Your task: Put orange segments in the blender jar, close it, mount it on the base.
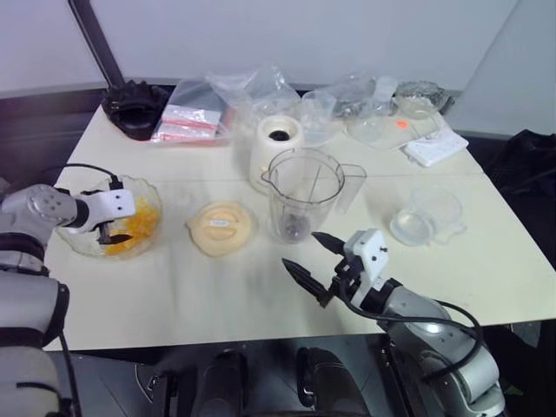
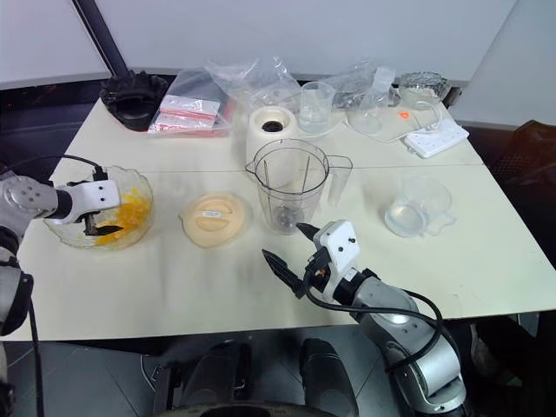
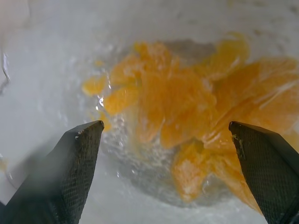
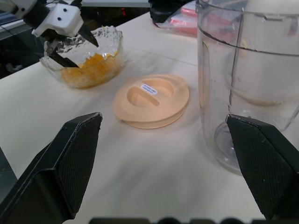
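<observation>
Glossy orange segments (image 3: 187, 112) lie heaped in a scalloped glass bowl (image 1: 146, 193) at the table's left. My left gripper (image 1: 113, 233) hangs open just over them, inside the bowl's rim, with a finger on either side of the heap and nothing held. The clear blender jar (image 1: 302, 195) stands upright mid-table with a dark blade at its bottom. The cream-white base (image 1: 278, 143) is right behind it. A pale-orange lid (image 1: 222, 228) lies between bowl and jar. My right gripper (image 1: 300, 248) is open and empty, in front of the jar near the table's front edge.
To the right of the jar sits a small clear measuring cup (image 1: 427, 217). Along the back edge are plastic bags (image 1: 195, 113), a black ribbed part (image 1: 135, 106), another clear cup (image 1: 318, 115), a glass dish (image 1: 420, 95) and a white power strip (image 1: 434, 149).
</observation>
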Available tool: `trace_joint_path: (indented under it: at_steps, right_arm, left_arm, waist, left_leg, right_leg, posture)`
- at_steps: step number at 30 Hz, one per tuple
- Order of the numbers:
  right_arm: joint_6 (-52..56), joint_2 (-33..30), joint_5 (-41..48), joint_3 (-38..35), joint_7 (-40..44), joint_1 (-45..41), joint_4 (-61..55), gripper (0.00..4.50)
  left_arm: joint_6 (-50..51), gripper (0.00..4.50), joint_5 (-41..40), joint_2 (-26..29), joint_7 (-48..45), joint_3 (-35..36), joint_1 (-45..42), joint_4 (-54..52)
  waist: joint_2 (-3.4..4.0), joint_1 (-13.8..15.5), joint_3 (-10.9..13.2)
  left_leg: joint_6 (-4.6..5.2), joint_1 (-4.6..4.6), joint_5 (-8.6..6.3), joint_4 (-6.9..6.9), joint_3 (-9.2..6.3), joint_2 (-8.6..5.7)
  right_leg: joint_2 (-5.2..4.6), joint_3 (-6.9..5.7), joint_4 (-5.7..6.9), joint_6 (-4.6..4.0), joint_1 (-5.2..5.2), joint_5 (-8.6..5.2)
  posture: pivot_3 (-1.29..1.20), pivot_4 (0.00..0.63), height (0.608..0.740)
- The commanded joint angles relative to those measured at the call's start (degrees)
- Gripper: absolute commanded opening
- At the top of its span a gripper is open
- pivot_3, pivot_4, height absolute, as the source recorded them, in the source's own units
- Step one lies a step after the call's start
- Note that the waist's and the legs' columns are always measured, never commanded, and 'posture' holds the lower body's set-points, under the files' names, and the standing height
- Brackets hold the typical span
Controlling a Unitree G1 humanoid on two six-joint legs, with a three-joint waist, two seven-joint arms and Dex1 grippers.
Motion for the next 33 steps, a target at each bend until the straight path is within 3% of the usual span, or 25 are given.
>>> trace_joint_path:
  at_steps: [1,12,33]
  right_arm:
    - [1.07,-1.71,1.78,-2.41,1.33,-1.25,-1.84,4.45]
    - [5.16,-6.55,8.19,-6.57,6.00,-2.95,-1.56,4.45]
    - [6.75,-6.74,8.94,-7.24,2.50,1.20,-6.34,4.45]
  left_arm:
    - [2.79,4.50,0.65,0.17,-1.85,0.28,-3.57,-0.10]
    - [4.11,4.50,1.13,-2.35,-8.00,-0.19,-6.90,-0.79]
    - [11.71,4.50,5.22,-6.26,6.55,-1.88,-1.99,1.30]
  waist:
    - [-0.04,0.20,-0.01]
    - [-0.13,0.16,0.01]
    - [-0.14,0.17,0.00]
  left_leg:
    - [0.00,0.00,0.00,0.01,0.00,0.00]
    - [0.01,-0.01,-0.01,0.00,0.00,0.00]
    - [0.01,-0.01,-0.01,0.00,0.00,-0.01]
  right_leg:
    - [0.00,-0.02,0.00,0.00,0.01,0.00]
    - [0.01,-0.02,0.00,0.01,0.02,-0.01]
    - [0.00,-0.02,0.00,0.03,0.03,0.00]
  posture:
    - [0.00,0.150,0.740]
    - [0.00,0.150,0.740]
    - [0.00,0.150,0.740]
